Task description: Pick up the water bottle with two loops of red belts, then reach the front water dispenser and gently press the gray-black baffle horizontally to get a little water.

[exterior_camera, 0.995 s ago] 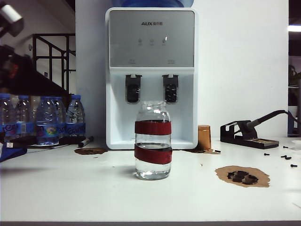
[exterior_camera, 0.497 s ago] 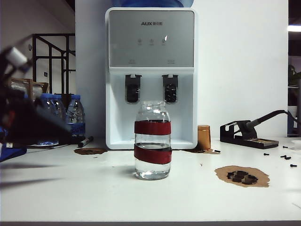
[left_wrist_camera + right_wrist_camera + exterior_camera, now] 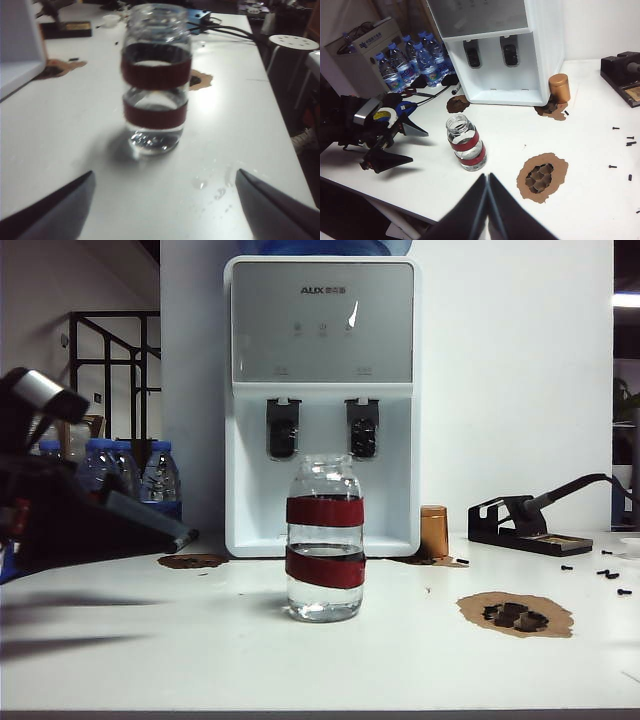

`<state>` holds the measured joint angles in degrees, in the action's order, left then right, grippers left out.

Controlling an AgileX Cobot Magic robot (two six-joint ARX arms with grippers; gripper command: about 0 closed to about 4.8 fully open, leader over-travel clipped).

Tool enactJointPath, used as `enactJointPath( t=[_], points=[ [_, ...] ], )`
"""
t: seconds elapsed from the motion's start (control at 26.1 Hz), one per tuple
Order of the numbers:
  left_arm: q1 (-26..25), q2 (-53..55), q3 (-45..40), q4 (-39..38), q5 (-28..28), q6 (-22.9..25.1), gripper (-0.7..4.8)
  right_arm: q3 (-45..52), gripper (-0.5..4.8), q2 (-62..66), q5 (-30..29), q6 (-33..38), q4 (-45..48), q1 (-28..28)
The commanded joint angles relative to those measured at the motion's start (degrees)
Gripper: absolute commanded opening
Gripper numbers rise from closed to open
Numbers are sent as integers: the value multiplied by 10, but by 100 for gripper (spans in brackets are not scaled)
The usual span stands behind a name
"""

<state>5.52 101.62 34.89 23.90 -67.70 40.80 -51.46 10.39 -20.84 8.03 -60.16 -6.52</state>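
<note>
Fingers of my left gripper point(image 3: 162, 200) have just sprung wide, empty, low over the table; the water bottle point(image 3: 156, 80) now stands ahead between them, untouched, so closing in comes next. My right gripper point(image 3: 487, 202) hangs shut above it. Behind stands the dispenser point(image 3: 320, 410); blue-capped bottles point(image 3: 120, 480) sit beside my left arm.

Light falls from overhead, even and fairly bright, glaring off the white table point(image 3: 220, 100). The water bottle point(image 3: 156, 80) throws a soft shadow and looks slightly unsharp up close. At the far left the left end effector point(image 3: 150, 525) smears into dark blur.
</note>
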Motion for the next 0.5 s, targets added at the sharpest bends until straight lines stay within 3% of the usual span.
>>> enactJointPath(
  t=[0.04,0.15,0.5],
  points=[
    [36,1,1,21,9,2,479,-2,-3,5,-1,-5,7,-1],
    [100,2,1,69,96,2,479,-2,-2,6,3,-9,8,-1],
    [147,9,4,122,167,-11,479,-2,-3,7,3,-12,11,-1]
  ],
)
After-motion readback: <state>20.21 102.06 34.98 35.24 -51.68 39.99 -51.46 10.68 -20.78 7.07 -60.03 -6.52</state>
